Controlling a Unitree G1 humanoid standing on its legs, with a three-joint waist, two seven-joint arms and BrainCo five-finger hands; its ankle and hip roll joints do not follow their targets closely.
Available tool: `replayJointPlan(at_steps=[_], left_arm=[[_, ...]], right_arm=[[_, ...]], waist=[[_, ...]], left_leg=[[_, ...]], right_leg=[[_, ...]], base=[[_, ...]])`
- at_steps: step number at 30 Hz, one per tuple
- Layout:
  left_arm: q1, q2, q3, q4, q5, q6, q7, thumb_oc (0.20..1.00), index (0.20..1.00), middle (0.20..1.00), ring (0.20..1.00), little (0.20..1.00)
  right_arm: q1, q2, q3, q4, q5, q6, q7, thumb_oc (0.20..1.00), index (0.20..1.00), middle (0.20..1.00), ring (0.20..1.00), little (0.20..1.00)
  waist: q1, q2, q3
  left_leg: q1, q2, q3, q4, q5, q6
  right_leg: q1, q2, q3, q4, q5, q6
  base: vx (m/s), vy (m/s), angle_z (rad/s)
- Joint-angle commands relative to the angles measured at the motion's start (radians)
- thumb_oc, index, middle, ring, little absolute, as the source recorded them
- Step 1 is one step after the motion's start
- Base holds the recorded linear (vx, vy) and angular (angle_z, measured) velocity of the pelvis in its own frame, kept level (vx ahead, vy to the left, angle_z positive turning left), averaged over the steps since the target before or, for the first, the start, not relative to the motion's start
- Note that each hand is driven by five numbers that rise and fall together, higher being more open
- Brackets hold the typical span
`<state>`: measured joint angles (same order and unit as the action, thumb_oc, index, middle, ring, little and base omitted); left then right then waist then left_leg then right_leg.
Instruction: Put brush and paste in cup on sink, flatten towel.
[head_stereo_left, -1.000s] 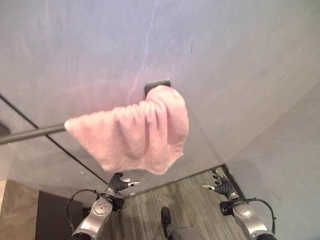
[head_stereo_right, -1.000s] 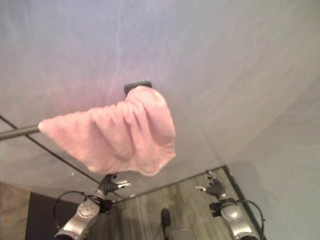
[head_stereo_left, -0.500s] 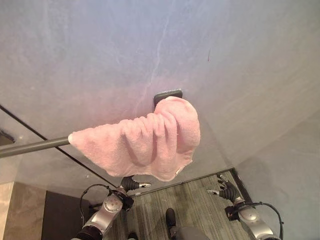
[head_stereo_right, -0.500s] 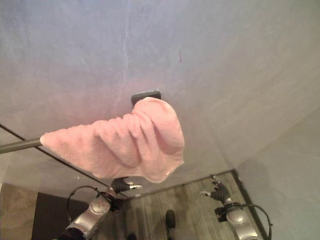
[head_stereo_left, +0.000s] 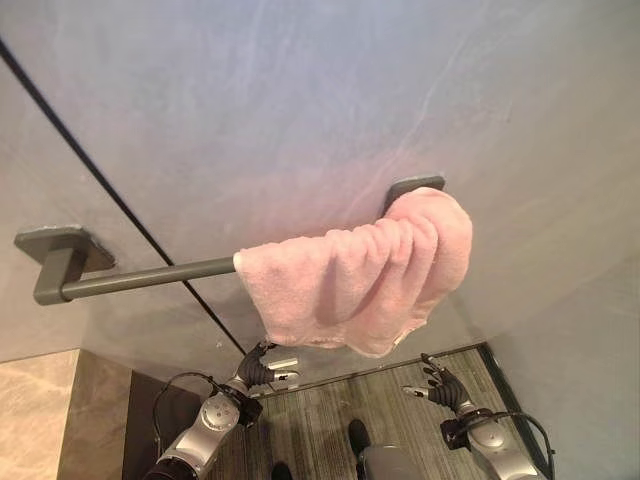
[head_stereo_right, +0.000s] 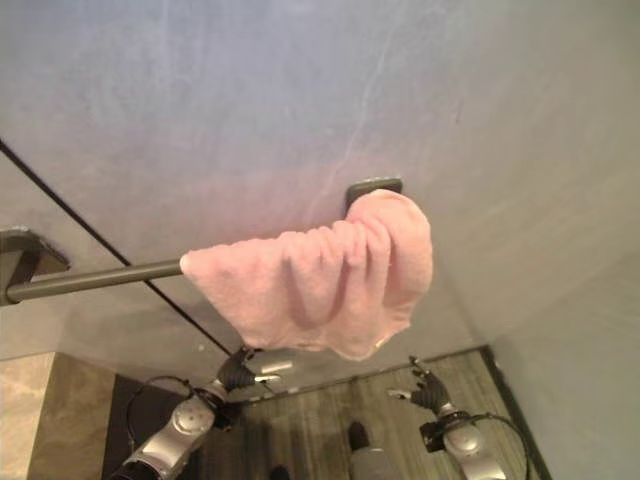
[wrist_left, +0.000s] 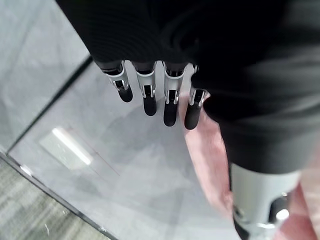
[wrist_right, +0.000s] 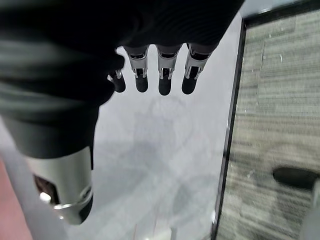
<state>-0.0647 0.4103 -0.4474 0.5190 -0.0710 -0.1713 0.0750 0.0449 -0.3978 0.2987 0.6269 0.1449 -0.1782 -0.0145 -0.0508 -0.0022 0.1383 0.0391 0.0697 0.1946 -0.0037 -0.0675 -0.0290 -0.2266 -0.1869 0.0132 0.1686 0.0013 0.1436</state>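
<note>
Towel (head_stereo_left: 360, 285) bunched at the rail's (head_stereo_left: 150, 278) right end | left hand (head_stereo_left: 258, 366) and right hand (head_stereo_left: 438, 384) below it, fingers spread, empty | pinch the near edge, draw it along the bare rail

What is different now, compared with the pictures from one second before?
The camera has turned, so the rail's left bracket now shows. The pink towel has not moved: it hangs bunched at the right end of the towel rail. The left hand and the right hand stay open below it, holding nothing.
</note>
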Motion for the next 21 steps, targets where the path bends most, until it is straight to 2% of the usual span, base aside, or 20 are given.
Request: replayJointPlan(at_steps=[1,6,12,16,21], left_arm=[[0.021,0.029,0.042,-0.054,0.006,-0.047,0.022,1.0,1.0,1.0,1.0,1.0],[0.085,0.055,0.079,-0.086,0.024,-0.04,0.0,1.0,1.0,1.0,1.0,1.0],[0.126,0.07,0.109,-0.081,0.044,-0.037,-0.011,1.0,1.0,1.0,1.0,1.0],[0.153,0.078,0.133,-0.078,0.048,-0.04,-0.018,1.0,1.0,1.0,1.0,1.0],[0.221,0.129,0.222,-0.104,0.025,-0.054,-0.034,1.0,1.0,1.0,1.0,1.0]], right_arm=[[-0.019,-0.005,0.001,-0.052,0.007,-0.041,-0.015,1.0,1.0,1.0,1.0,1.0],[0.018,-0.041,-0.051,-0.085,0.029,-0.043,-0.014,1.0,1.0,1.0,1.0,1.0],[0.034,-0.065,-0.098,-0.104,0.071,-0.052,-0.008,1.0,1.0,1.0,1.0,1.0],[0.038,-0.077,-0.13,-0.135,0.111,-0.057,0.001,1.0,1.0,1.0,1.0,1.0],[0.028,-0.136,-0.146,-0.249,0.154,-0.07,0.056,1.0,1.0,1.0,1.0,1.0]], waist=[[-0.011,-0.057,-0.031],[0.007,-0.06,-0.051],[0.019,-0.05,-0.055],[0.026,-0.039,-0.056],[0.051,-0.033,-0.06]], left_leg=[[-0.041,0.03,-0.093,0.132,0.022,-0.033],[-0.036,0.073,-0.133,0.06,0.094,-0.069],[-0.033,0.09,-0.154,-0.02,0.133,-0.093],[-0.029,0.091,-0.164,-0.065,0.143,-0.102],[-0.047,0.072,-0.18,-0.084,0.133,-0.104]], right_leg=[[0.121,0.005,-0.007,-0.098,0.072,0.029],[0.187,0.04,-0.054,-0.182,0.053,0.016],[0.22,0.042,-0.1,-0.235,0.056,0.012],[0.226,0.03,-0.121,-0.253,0.065,0.016],[0.213,-0.006,-0.14,-0.256,0.087,0.036]], base=[[0.02,-0.166,0.12],[0.0,-0.178,0.13],[-0.02,-0.068,0.28],[-0.03,-0.005,0.3],[-0.03,0.044,0.14]])
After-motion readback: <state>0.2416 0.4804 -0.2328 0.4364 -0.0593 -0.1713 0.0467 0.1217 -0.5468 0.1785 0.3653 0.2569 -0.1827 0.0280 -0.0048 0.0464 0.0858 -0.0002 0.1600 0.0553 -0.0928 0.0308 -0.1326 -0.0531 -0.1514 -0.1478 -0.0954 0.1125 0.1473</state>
